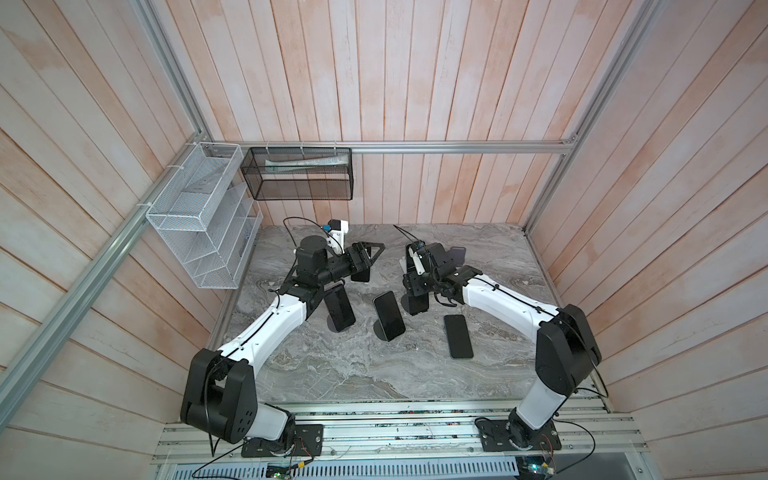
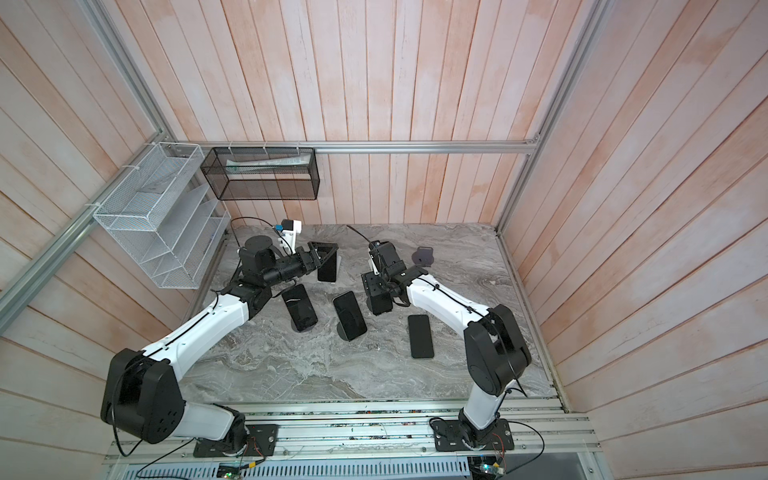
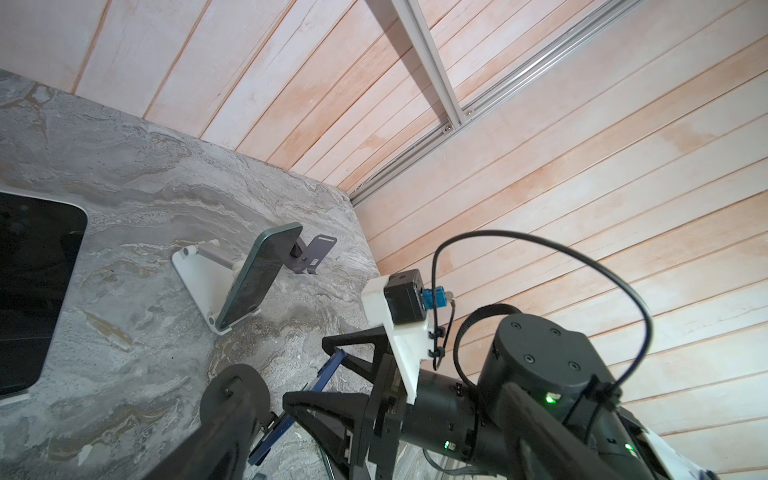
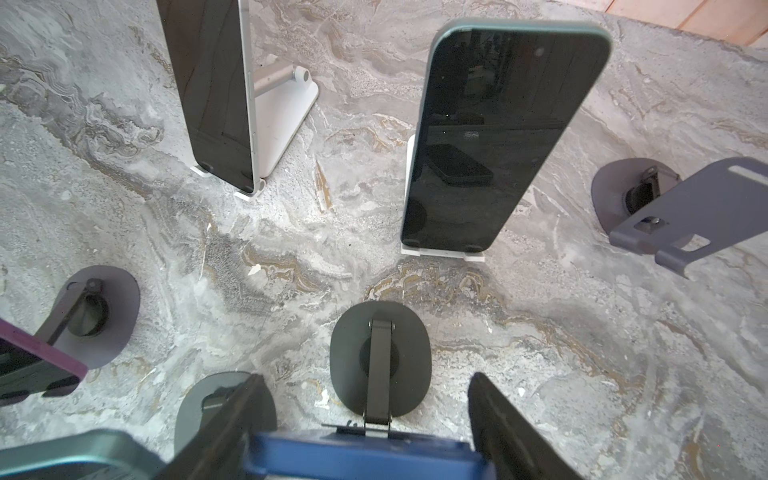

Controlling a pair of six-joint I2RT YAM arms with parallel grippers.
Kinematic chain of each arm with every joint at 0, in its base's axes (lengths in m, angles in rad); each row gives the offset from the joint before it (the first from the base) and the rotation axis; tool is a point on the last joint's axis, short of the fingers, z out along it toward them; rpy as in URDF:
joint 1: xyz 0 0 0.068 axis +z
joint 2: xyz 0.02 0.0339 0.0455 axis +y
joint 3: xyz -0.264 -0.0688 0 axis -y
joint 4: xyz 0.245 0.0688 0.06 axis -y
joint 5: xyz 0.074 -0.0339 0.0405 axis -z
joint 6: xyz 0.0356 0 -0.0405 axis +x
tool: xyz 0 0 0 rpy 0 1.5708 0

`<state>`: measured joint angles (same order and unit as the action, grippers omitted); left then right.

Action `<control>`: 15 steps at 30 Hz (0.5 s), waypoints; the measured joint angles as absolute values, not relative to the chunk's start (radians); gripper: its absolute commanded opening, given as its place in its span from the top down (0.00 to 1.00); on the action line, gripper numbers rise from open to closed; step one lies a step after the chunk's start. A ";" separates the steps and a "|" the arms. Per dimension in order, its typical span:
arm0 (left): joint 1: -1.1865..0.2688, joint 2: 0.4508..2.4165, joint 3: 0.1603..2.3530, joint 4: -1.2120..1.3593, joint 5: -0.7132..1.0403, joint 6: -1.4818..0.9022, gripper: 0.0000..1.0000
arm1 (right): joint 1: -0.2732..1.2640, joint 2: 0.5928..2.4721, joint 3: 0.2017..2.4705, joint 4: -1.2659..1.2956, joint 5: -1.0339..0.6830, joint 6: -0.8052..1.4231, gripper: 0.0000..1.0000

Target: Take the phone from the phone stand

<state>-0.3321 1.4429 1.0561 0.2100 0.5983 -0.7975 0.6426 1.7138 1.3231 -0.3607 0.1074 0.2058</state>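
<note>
A blue phone (image 4: 365, 457) leans on a black stand (image 4: 349, 345) with a round base, right of the table's middle in both top views (image 1: 419, 309) (image 2: 382, 307). My right gripper (image 4: 365, 376) comes down over its top edge, one finger pressed against each long side, shut on it. The left wrist view shows the same grip side-on, the blue phone (image 3: 330, 368) edge-on between the right fingers and still against the stand (image 3: 232, 390). My left gripper (image 3: 378, 403) (image 1: 372, 249) hovers open and empty beside a silver-edged phone (image 3: 33, 291).
The silver-edged phone (image 1: 360, 274) and a teal phone (image 4: 498, 137) each stand on white stands. An empty grey stand (image 1: 457, 250) sits far right. Two more phones on stands (image 1: 340, 309) (image 1: 389, 318) are near the middle. One phone (image 1: 458, 336) lies flat. Wire baskets (image 1: 199, 216) hang on the left wall.
</note>
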 measured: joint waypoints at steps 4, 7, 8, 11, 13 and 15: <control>-0.334 1.427 1.048 0.210 0.595 -0.789 0.08 | 0.649 1.669 1.325 -0.373 0.119 0.199 0.35; -0.340 1.406 1.044 0.216 0.595 -0.785 0.08 | 0.652 1.635 1.342 -0.392 0.136 0.186 0.36; -0.343 1.402 1.044 0.221 0.595 -0.785 0.08 | 0.652 1.626 1.351 -0.400 0.143 0.182 0.36; -0.353 1.396 1.044 0.231 0.595 -0.778 0.08 | 0.652 1.601 1.369 -0.424 0.167 0.170 0.36; -0.358 1.395 1.044 0.233 0.595 -0.776 0.08 | 0.652 1.579 1.370 -0.441 0.188 0.157 0.35; -0.365 1.395 1.044 0.232 0.595 -0.771 0.08 | 0.652 1.554 1.370 -0.465 0.214 0.143 0.36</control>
<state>-0.3649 1.3952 1.0439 0.2321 0.5953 -0.7708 0.6521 1.5539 1.3697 -0.4652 0.2138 0.1432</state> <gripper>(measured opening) 0.921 0.742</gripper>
